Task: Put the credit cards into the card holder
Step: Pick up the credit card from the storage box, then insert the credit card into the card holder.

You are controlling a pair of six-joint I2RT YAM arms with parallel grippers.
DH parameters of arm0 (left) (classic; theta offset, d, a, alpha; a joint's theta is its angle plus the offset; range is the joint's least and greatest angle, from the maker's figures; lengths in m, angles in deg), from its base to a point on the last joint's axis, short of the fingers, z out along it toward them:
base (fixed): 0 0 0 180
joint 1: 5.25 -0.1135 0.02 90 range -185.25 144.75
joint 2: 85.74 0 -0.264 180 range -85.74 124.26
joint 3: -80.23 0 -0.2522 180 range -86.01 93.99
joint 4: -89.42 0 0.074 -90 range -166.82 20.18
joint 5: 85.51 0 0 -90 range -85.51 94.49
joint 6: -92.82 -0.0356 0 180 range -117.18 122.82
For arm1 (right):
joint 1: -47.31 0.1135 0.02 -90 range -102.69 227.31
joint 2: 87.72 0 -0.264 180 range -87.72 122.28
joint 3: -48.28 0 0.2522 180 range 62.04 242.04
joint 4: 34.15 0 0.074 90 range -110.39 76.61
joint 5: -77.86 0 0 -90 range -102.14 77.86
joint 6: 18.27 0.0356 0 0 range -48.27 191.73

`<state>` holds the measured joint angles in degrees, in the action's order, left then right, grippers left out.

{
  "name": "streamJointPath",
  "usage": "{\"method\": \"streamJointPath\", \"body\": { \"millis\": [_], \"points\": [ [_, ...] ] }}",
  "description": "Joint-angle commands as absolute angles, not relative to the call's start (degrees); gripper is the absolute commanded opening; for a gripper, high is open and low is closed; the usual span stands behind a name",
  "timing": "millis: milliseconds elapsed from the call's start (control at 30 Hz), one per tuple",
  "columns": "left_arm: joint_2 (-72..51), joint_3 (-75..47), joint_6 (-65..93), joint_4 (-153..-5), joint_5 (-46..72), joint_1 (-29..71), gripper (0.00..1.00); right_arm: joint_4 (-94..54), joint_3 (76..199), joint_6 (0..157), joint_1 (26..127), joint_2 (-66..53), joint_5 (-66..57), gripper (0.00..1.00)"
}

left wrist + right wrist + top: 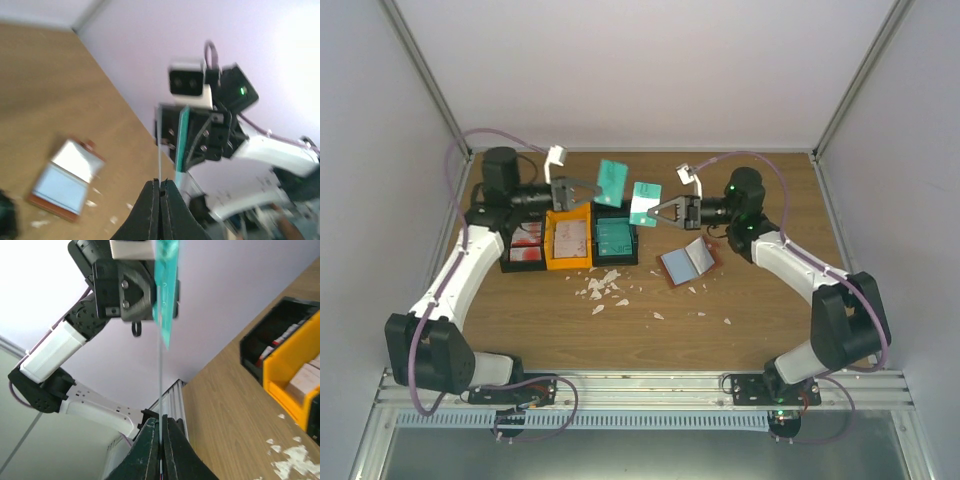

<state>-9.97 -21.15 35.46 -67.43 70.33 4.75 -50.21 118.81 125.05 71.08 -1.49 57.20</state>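
Observation:
Both grippers hang above the table, each shut on one of the credit cards. My left gripper (590, 190) pinches a teal card (611, 181), which the left wrist view shows edge-on as a thin line (159, 150) rising from the shut jaws (160, 182). My right gripper (656, 210) pinches a teal-and-white card (645, 203), also edge-on (160, 375) above its shut jaws (161, 417). The two cards are close together, side by side. The card holder (687, 262) lies open on the table below the right gripper, its pale pockets facing up (65, 180).
A joined row of bins sits left of centre: a black one (523, 247) with red cards, an orange one (568, 241) with pale cards, and a black one (615, 238) with teal cards. White scraps (603, 288) litter the table in front of them.

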Motion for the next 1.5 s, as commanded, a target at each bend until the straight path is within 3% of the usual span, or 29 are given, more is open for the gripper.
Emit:
{"method": "streamJointPath", "body": {
  "millis": [0, 167, 333, 533, 700, 900, 1133, 1467],
  "points": [
    [-8.3, -16.9, 32.2, -69.6, 69.5, -0.8, 0.00, -49.2, 117.1, 125.6, 67.6, -2.9, 61.1, 0.03],
    [-7.7, -17.5, 31.4, -68.6, 68.4, -0.9, 0.00, -45.7, 117.5, 123.3, 67.4, -2.5, 59.9, 0.00],
    [-10.7, -20.4, 29.9, -64.3, 58.5, -0.8, 0.00, -34.1, 117.8, 114.5, 64.9, -3.5, 55.6, 0.01],
    [-21.2, -36.2, 35.4, -70.1, 44.2, 4.8, 0.00, -8.9, 117.6, 93.1, 61.4, -7.0, 39.2, 0.00],
    [-25.8, -49.8, 43.5, -80.3, 35.7, 15.0, 0.00, 0.6, 114.6, 87.5, 61.3, -6.2, 27.1, 0.01],
    [-21.5, -56.3, 49.6, -90.2, 27.9, 26.9, 0.00, 3.2, 112.5, 88.1, 61.3, -4.7, 19.2, 0.01],
    [-10.3, -53.7, 47.3, -93.0, 26.4, 30.6, 0.00, 5.1, 114.1, 89.4, 61.0, 1.0, 6.6, 0.01],
    [-6.5, -50.9, 42.1, -87.7, 22.0, 30.4, 0.00, 3.5, 113.9, 90.4, 61.1, 6.4, 10.3, 0.00]
  ]
}}
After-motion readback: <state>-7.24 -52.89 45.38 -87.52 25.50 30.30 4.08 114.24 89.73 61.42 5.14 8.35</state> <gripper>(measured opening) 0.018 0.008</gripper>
